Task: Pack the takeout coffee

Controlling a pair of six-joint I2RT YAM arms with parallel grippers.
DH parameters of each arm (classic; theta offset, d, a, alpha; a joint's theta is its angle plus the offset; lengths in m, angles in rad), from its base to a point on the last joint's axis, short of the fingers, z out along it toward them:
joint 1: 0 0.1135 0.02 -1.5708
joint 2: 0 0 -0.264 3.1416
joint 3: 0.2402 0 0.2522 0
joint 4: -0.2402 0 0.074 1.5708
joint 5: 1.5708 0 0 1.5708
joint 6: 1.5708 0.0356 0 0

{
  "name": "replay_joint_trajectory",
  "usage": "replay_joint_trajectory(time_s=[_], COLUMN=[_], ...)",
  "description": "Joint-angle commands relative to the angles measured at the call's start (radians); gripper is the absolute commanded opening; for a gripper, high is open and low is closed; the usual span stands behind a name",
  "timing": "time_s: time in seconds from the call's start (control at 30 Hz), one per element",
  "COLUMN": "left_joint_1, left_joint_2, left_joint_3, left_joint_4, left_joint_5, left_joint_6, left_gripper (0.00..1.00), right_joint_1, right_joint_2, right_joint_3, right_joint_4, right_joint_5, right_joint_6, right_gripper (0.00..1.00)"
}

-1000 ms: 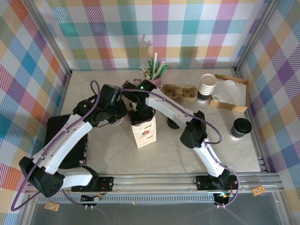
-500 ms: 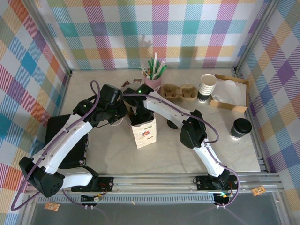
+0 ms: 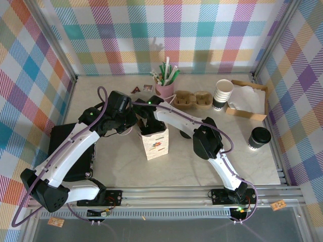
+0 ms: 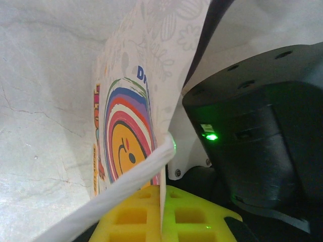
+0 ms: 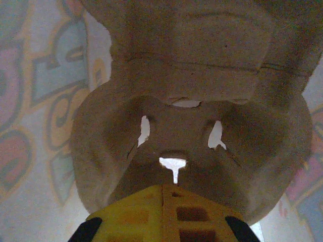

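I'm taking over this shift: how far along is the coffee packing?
Done: the paper bag stands upright. In hand: the left gripper pinches its wall while the right gripper holds a pulp carrier inside it. Left: the takeout coffee sits on the table at the right, not yet bagged.

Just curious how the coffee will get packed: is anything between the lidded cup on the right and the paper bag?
Yes. The right arm stretches between the lidded cup and the paper bag, and the right gripper is in the bag's mouth, holding a cardboard cup tray.
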Motion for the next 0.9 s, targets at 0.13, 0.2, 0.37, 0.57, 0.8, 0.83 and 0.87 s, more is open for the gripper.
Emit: replay_joint_trajectory(time_s=[0.13,0.2,0.37,0.57,0.8,0.83,0.87], left_joint_1=[-0.014,-0.014,-0.013,-0.014,-0.014,-0.014,-0.014], left_joint_2=[-0.018,-0.021,-0.025,-0.026,-0.025,-0.028,-0.028], left_joint_3=[0.034,0.034,0.035,0.044,0.063,0.065,0.065], left_joint_4=[-0.031,-0.034,-0.034,-0.04,-0.061,-0.064,-0.063], left_joint_5=[0.016,0.016,0.017,0.022,0.026,0.027,0.028], left_joint_6=[0.01,0.01,0.009,0.005,0.005,0.006,0.005], left_gripper=[0.0,0.0,0.0,0.0,0.0,0.0,0.0], right_joint_1=[0.006,0.007,0.006,0.006,0.007,0.006,0.006], right_joint_2=[0.003,0.007,0.018,0.022,0.028,0.029,0.03], right_joint_3=[-0.081,-0.092,-0.103,-0.129,-0.168,-0.174,-0.179], right_joint_4=[0.067,0.074,0.087,0.104,0.135,0.137,0.143], right_joint_5=[-0.013,-0.018,-0.013,-0.002,0.024,0.028,0.031], right_joint_6=[-0.02,-0.018,-0.014,-0.012,-0.007,-0.006,-0.006], right_gripper=[0.03,0.03,0.03,0.03,0.03,0.03,0.03])
